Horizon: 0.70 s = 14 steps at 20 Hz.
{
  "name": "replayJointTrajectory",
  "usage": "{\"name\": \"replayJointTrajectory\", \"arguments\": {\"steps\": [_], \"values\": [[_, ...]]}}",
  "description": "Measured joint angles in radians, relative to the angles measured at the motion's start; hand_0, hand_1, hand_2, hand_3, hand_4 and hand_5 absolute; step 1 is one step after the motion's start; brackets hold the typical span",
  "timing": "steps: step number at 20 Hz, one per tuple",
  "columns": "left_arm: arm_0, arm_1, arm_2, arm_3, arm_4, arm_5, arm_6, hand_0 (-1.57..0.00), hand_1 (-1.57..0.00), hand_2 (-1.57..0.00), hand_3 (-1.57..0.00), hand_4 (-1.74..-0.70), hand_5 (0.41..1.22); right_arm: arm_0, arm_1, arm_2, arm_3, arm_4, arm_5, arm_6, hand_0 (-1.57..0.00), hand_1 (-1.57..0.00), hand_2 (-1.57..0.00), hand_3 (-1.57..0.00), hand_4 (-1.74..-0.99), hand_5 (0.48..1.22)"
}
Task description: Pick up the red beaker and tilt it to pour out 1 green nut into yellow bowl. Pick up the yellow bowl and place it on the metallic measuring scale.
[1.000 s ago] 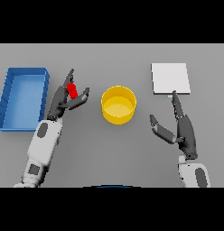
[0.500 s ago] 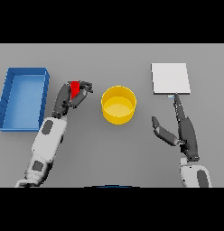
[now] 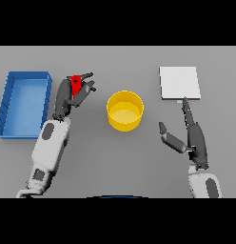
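Observation:
My left hand (image 3: 67, 95) holds the small red beaker (image 3: 76, 84) above the table, left of the yellow bowl (image 3: 125, 111). Its fingers and thumb are curled round the beaker, which is partly hidden by them. No nut is visible. The bowl stands upright in the middle of the table. The metallic scale (image 3: 180, 83), a flat pale square, lies at the back right. My right hand (image 3: 193, 138) hovers open just in front of the scale, right of the bowl, fingers straight and pointing away from me.
A blue open tray (image 3: 10, 102) lies at the left edge of the table, beside my left arm. Grey table surface stretches between the bowl and the scale.
My left hand has carried the red beaker away from me. The right hand has barely moved.

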Motion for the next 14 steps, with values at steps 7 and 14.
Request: {"name": "replayJointTrajectory", "arguments": {"steps": [7, 14], "values": [[-0.031, 0.117, -0.188, -0.125, -0.161, -0.060, 0.183, -1.56, -1.56, -1.56, -1.56, -1.73, 1.122, 0.013, -0.017, -0.002, -0.003, 0.011, 0.002, -0.024, 0.00, 0.00, 0.00, 0.00, -1.256, 0.674], [-0.096, 0.188, -0.299, -0.109, -0.270, -0.089, 0.295, -1.57, -1.57, -1.57, -1.57, -1.74, 1.128, 0.003, -0.021, 0.000, -0.026, 0.006, 0.011, 0.014, 0.00, 0.00, 0.00, 0.00, -1.254, 0.683]]}}
